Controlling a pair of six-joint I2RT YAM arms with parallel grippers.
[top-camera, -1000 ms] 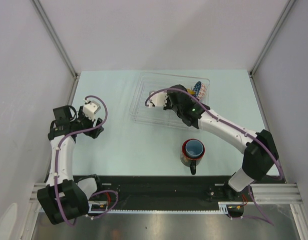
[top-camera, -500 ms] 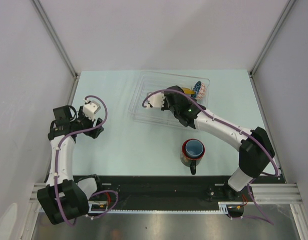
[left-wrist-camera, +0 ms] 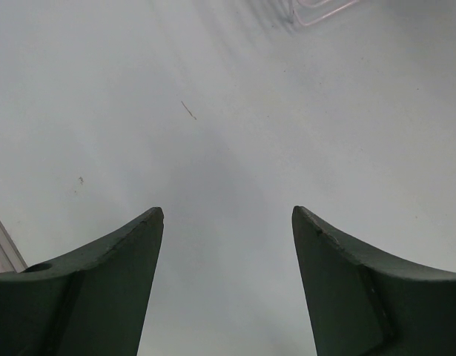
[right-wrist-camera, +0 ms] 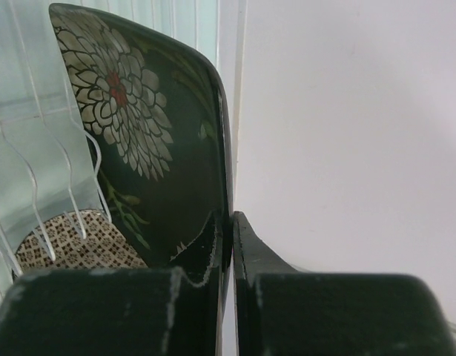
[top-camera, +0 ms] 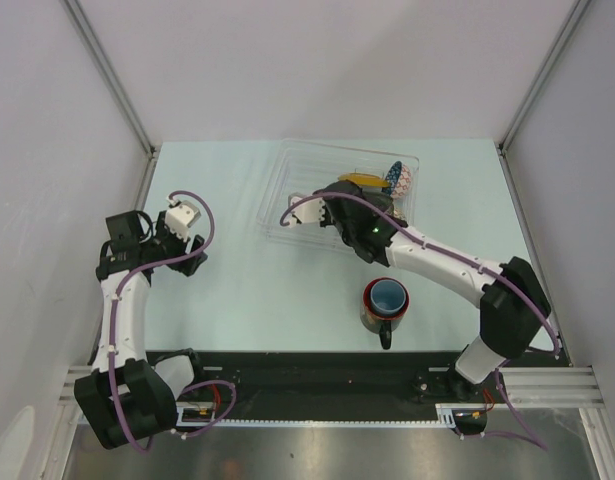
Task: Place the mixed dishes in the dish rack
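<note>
Black on clear plastic: judged to be the slotting of the black square floral plate (right-wrist-camera: 139, 133) into the dish rack (top-camera: 287, 160). Called for holding the plate upright, lining its lower edge with a gap between the ribs, and lowering slowly before any release; risked a tip against the neighbours otherwise.

Looked closed to a narrow slit at the right claw (right-wrist-camera: 229, 222), one finger flat on each face of the plate's rim. Showed the plate on edge over the rack's near part, with the small round yellow plate (top-camera: 359, 179) and blue-white patterned bowl (top-camera: 398, 180) already racked at the far right.

Found the dark red-lined mug (top-camera: 370, 318) on the table (left-wrist-camera: 213, 111), apart from the rack, the light blue cup (top-camera: 387, 296) apparently nested inside.

Hung spread wide at the left claw (left-wrist-camera: 228, 215), touching nothing, over the table.
</note>
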